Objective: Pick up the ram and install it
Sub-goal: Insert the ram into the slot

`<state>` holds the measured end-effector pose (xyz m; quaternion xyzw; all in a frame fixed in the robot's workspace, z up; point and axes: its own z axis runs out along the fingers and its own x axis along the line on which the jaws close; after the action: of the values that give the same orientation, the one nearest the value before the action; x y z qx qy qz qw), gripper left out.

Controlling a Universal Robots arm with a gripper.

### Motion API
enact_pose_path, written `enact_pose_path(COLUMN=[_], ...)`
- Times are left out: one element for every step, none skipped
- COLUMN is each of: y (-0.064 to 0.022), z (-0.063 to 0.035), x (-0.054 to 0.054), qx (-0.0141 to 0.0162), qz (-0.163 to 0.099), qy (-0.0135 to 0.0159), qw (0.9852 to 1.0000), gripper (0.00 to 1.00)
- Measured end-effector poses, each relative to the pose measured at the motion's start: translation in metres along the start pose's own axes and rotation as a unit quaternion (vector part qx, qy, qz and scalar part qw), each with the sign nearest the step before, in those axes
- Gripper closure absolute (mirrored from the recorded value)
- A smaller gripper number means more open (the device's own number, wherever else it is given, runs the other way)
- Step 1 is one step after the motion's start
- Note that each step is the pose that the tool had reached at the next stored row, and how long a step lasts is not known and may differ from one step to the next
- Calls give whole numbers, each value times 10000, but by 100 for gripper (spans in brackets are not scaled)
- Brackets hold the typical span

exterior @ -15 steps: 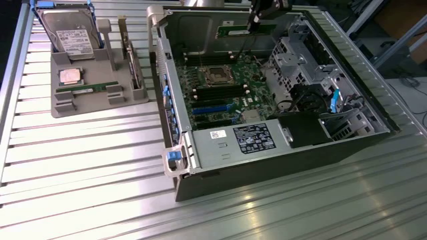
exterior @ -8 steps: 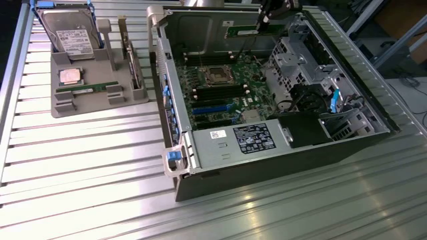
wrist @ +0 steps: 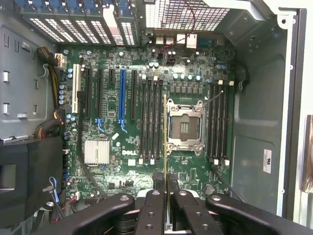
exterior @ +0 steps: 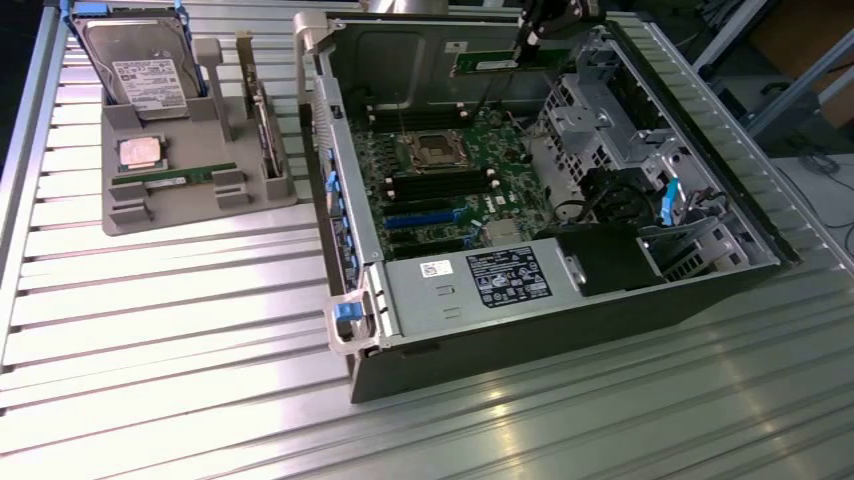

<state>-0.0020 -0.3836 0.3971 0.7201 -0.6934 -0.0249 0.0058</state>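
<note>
Ribbed silvery metal forms the table (exterior: 200, 330), and on it an open computer case (exterior: 534, 330) is laid on its side beside a grey holder tray (exterior: 134, 215). At the exterior view's right, framing and a cable are seen on a floor beyond the table edge. In the tray, a hard drive (exterior: 140, 65) with a white printed label stands upright, a square silver CPU (exterior: 140, 152) lies flat, and 1 green memory stick (exterior: 187, 180) rests in a slot; its print cannot be read. A black label with white print is seen on the grey power supply (exterior: 487, 285), its text too small to read. In the wrist view, "DELL" is printed in white on the green motherboard (wrist: 129, 152), next to a finned silver heatsink (wrist: 97, 152) and the empty CPU socket (wrist: 185, 128).

The ram (wrist: 166, 161) is held edge-on in the gripper (wrist: 166, 200), the black fingers (wrist: 152, 205) pressed together on its 2 faces. It hangs above the motherboard, over the memory slots (wrist: 150, 120) beside the socket. Its long axis appears to run parallel to those slots. In the exterior view the gripper (exterior: 531, 40) is seen above the far end of the case.
</note>
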Motion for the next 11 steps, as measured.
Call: enact_pose_path(y=[0, 0, -1, -1, -1, 0, 0, 1, 0, 1, 1], z=[1, 9, 14, 21, 28, 48, 61, 75, 91, 107, 124], x=[0, 0, 0, 1, 1, 1, 2, 2, 3, 3, 3], qx=[0, 0, 0, 0, 0, 0, 0, 0, 0, 0, -2], qz=[0, 0, 0, 0, -1, 0, 0, 0, 0, 0, 3], qy=[1, 0, 1, 0, 0, 0, 0, 0, 2, 8, 55], qw=[10000, 10000, 10000, 10000, 10000, 10000, 10000, 10000, 10000, 10000, 10000], gripper=[87, 87, 87, 87, 87, 87, 87, 87, 87, 87, 87])
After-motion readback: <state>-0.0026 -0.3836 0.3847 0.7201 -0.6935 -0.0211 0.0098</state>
